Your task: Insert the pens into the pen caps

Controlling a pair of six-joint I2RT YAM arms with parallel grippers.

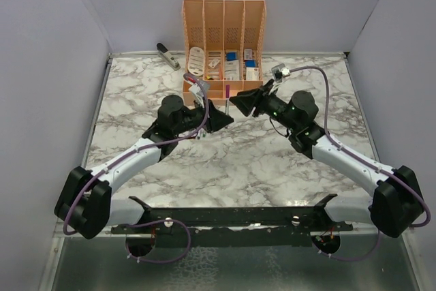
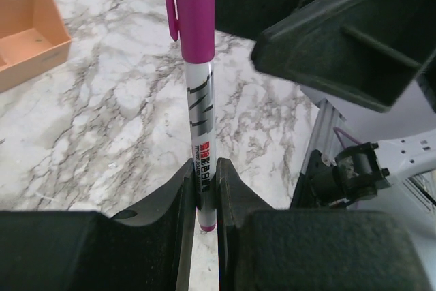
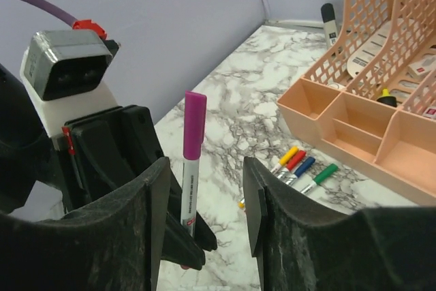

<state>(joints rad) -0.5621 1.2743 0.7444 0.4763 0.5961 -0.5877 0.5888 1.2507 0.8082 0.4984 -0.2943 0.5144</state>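
Observation:
A whitish pen (image 2: 202,114) stands upright with the purple pen cap (image 2: 194,11) seated on its top end. My left gripper (image 2: 206,195) is shut on the lower barrel, near the purple end stub. In the right wrist view the same pen (image 3: 189,189) and purple cap (image 3: 194,124) rise between my right gripper's (image 3: 208,189) fingers, which are open and do not touch it. From above, the cap (image 1: 237,93) sticks up between the left gripper (image 1: 219,118) and the right gripper (image 1: 244,102). Several pens lie on the marble with caps on: yellow (image 3: 287,156), red (image 3: 296,160), blue (image 3: 305,165), green (image 3: 325,173).
The orange organiser (image 1: 225,32) with stationery stands at the back centre, its low trays (image 3: 354,120) just beyond the lying pens. A grey stapler (image 1: 167,55) lies at the back left. Grey walls close in the left, right and back sides of the marble table (image 1: 136,86).

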